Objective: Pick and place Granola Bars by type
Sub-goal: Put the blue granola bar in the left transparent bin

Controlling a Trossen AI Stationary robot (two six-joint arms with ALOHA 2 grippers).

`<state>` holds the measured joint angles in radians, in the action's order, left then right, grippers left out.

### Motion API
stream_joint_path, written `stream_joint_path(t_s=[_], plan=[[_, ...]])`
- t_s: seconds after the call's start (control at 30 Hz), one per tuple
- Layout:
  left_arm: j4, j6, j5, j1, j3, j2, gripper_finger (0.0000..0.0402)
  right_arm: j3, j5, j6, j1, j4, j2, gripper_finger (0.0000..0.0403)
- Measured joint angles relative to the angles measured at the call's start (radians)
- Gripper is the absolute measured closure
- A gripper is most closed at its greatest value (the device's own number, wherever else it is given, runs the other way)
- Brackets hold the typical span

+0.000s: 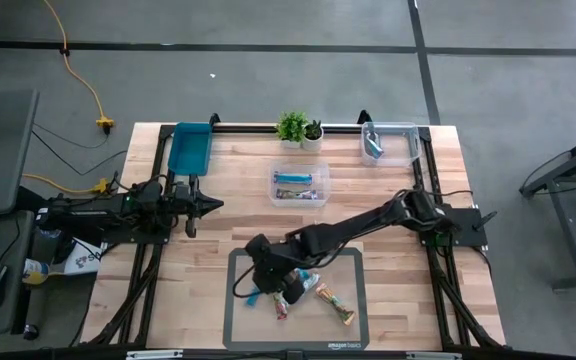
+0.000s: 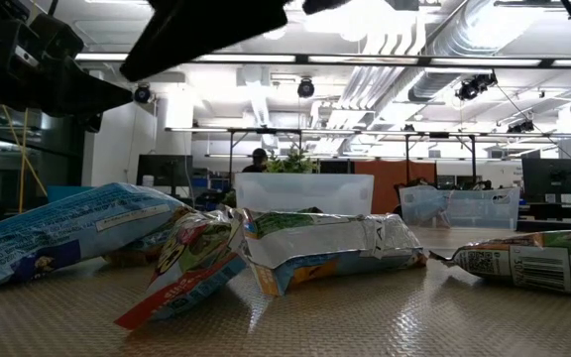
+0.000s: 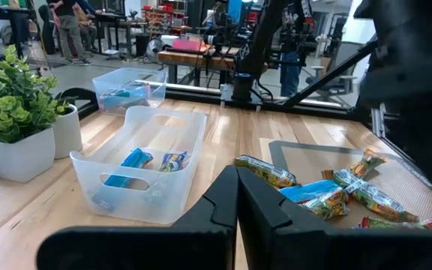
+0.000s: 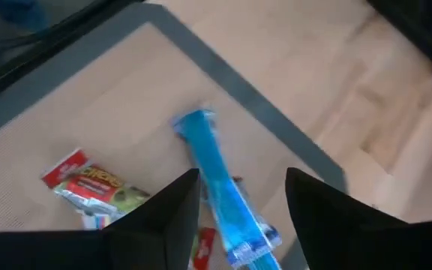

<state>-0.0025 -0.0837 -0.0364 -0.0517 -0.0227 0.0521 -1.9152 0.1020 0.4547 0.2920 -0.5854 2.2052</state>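
The right pincer (image 4: 235,206) hangs over the grey mat (image 1: 348,262), jaws parted and empty, straddling a light blue granola bar (image 4: 217,176). The bar lies tilted at the mat's near-left part, its long axis running away between the fingers. The left pincer (image 1: 208,204), pressed closed, waits beside the teal tray (image 1: 189,148), well apart.

The table top (image 1: 398,190) is pale wood with a black frame. The mat (image 1: 353,300) is tan with a dark grey border. On it lie the granola bars (image 3: 328,196): one light blue bar (image 4: 220,184), others green, red and white, or multicoloured. The bin (image 1: 189,148) is teal. Two clear tubs (image 3: 145,161) hold blue wrappers. The plants (image 1: 292,125) are green in white pots. Both arms look black, possibly dark grey.
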Motion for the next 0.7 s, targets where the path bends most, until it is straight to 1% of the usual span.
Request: stream_joint_path(t_s=[0.1, 0.33, 0.5, 0.7], plan=[[0.000, 0.000, 0.000, 0.000, 0.000, 0.000, 0.0400, 0.000, 0.037, 0.104, 0.008, -0.012, 0.020, 0.0217], [0.000, 0.000, 0.000, 0.000, 0.000, 0.000, 0.0400, 0.000, 0.062, 0.303, 0.043, -0.042, 0.035, 0.0208], [0.000, 0.000, 0.000, 0.000, 0.000, 0.000, 0.0400, 0.000, 0.076, 0.385, 0.050, -0.030, 0.035, 0.0204], [0.000, 0.000, 0.000, 0.000, 0.000, 0.000, 0.0400, -0.001, 0.111, 0.397, 0.048, 0.019, 0.052, 0.0198]])
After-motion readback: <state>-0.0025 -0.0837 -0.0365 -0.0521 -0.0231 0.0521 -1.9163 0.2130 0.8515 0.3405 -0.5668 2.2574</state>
